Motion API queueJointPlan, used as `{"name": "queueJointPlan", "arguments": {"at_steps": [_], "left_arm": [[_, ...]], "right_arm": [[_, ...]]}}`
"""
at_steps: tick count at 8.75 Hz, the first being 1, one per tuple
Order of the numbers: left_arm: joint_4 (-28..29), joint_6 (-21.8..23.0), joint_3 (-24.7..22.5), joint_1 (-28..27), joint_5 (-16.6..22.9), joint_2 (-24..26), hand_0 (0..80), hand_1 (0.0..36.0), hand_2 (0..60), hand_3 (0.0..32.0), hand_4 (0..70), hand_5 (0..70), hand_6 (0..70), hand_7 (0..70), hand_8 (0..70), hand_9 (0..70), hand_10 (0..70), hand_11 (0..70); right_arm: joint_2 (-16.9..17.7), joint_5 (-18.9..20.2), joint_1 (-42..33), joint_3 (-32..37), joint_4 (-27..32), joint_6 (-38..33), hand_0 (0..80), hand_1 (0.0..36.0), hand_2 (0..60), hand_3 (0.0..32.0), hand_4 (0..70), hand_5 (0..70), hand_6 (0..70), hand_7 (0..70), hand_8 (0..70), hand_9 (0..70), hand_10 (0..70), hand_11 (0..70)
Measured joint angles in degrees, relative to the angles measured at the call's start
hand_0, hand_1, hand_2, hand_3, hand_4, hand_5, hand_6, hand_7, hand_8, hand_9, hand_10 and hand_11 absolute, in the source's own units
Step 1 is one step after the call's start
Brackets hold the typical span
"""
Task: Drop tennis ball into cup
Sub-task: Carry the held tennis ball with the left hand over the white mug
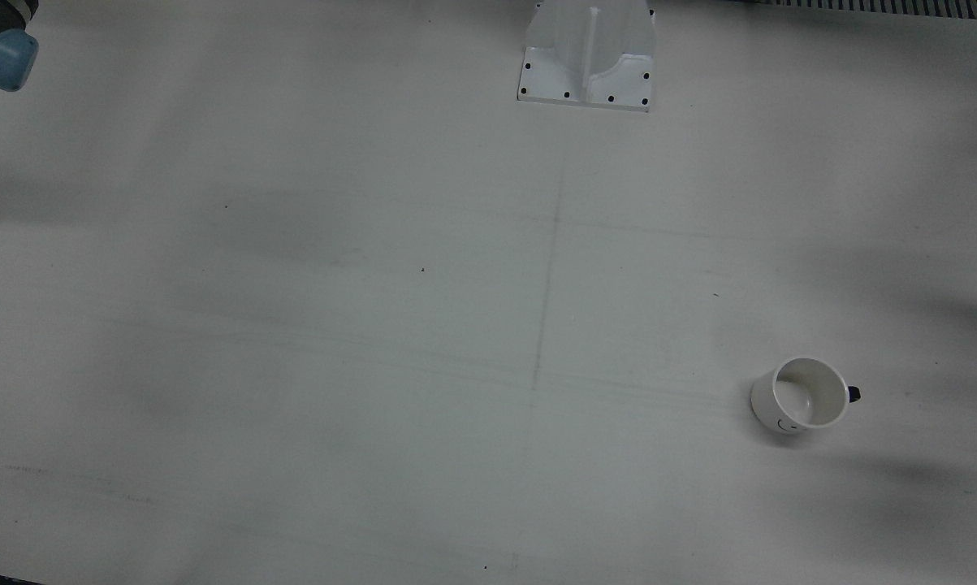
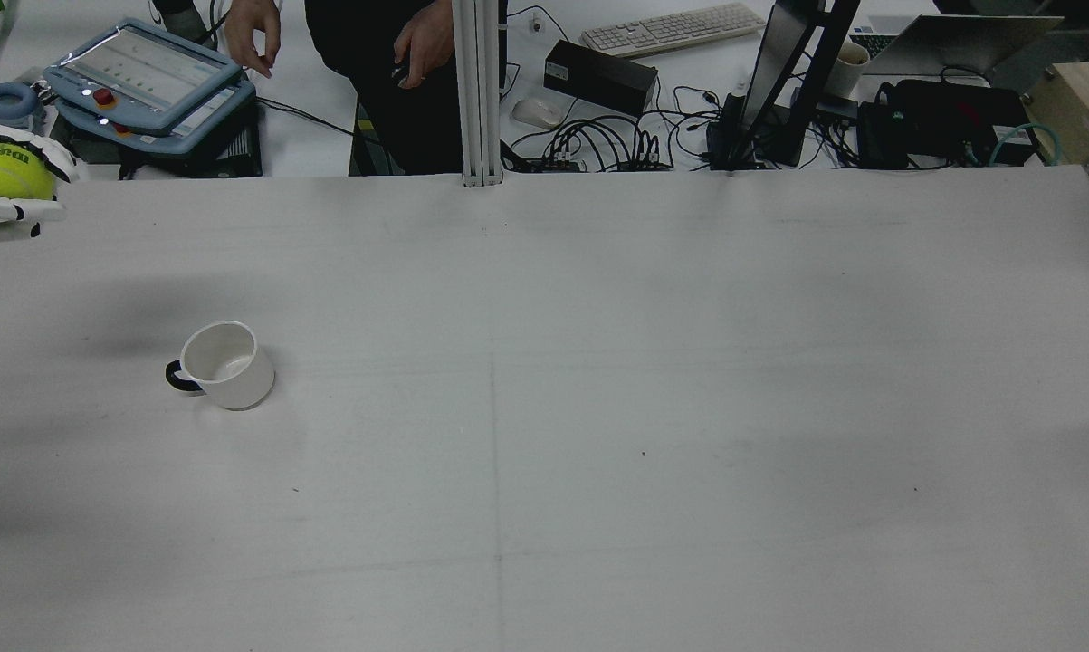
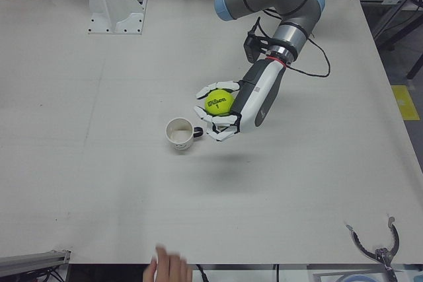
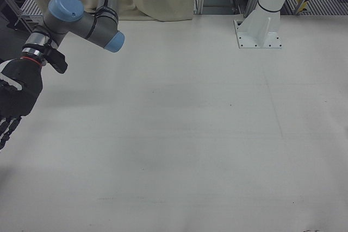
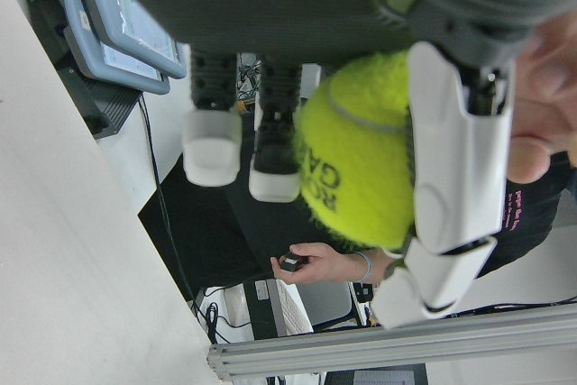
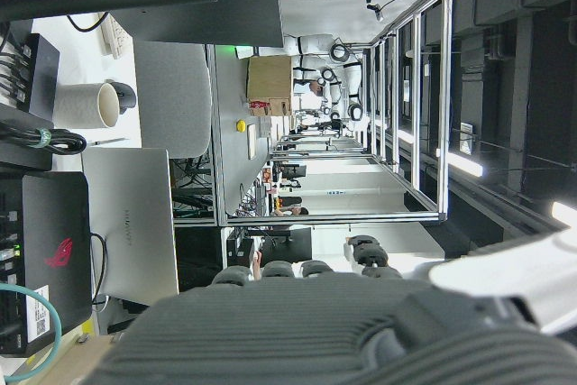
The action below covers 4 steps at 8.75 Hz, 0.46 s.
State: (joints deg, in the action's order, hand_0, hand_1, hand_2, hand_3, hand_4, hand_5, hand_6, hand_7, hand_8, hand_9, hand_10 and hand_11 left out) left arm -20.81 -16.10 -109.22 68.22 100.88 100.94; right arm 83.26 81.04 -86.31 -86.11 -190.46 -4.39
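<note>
My left hand point(image 3: 221, 113) is shut on the yellow tennis ball point(image 3: 217, 102) and holds it above the table, beside and above the white cup point(image 3: 179, 134). The ball also shows in the rear view point(image 2: 5, 171) at the far left edge, and in the left hand view point(image 5: 361, 169) between the fingers point(image 5: 455, 160). The cup stands upright and empty with a dark handle in the rear view point(image 2: 227, 364) and in the front view point(image 1: 803, 395). My right hand point(image 4: 13, 101) hangs at the left edge of the right-front view, far from the cup, with its fingers spread and nothing in it.
A white pedestal point(image 1: 587, 57) stands at the table's robot side. Behind the far edge are a teach pendant point(image 2: 141, 72), cables point(image 2: 616, 145), a keyboard point(image 2: 671, 27) and a person point(image 2: 399, 54). An operator's hand point(image 3: 168, 269) shows at the near table edge.
</note>
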Motion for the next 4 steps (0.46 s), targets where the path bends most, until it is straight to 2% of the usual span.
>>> {"name": "queueJointPlan", "arguments": {"at_steps": [1,3,4], "left_arm": [[-0.34,-0.08,-0.02,-0.87,-0.04,0.51,67.3,36.0,60.0,0.0,70.0,17.6,26.1,70.0,61.7,70.0,22.1,34.5],[-0.53,-0.21,-0.01,-1.35,-0.28,0.74,71.8,36.0,60.0,0.0,70.0,17.5,25.7,70.0,60.5,70.0,21.2,33.2],[-0.43,-0.39,0.12,-1.47,-0.36,0.72,71.4,36.0,60.0,0.0,70.0,17.5,25.7,70.0,60.0,70.0,21.3,33.4]], "right_arm": [[-0.01,0.00,0.00,0.03,0.00,0.00,0.0,0.0,0.0,0.0,0.0,0.0,0.0,0.0,0.0,0.0,0.0,0.0],[-0.01,0.00,0.00,0.03,0.00,0.00,0.0,0.0,0.0,0.0,0.0,0.0,0.0,0.0,0.0,0.0,0.0,0.0],[0.02,0.00,0.00,0.05,0.00,0.00,0.0,0.0,0.0,0.0,0.0,0.0,0.0,0.0,0.0,0.0,0.0,0.0]]}}
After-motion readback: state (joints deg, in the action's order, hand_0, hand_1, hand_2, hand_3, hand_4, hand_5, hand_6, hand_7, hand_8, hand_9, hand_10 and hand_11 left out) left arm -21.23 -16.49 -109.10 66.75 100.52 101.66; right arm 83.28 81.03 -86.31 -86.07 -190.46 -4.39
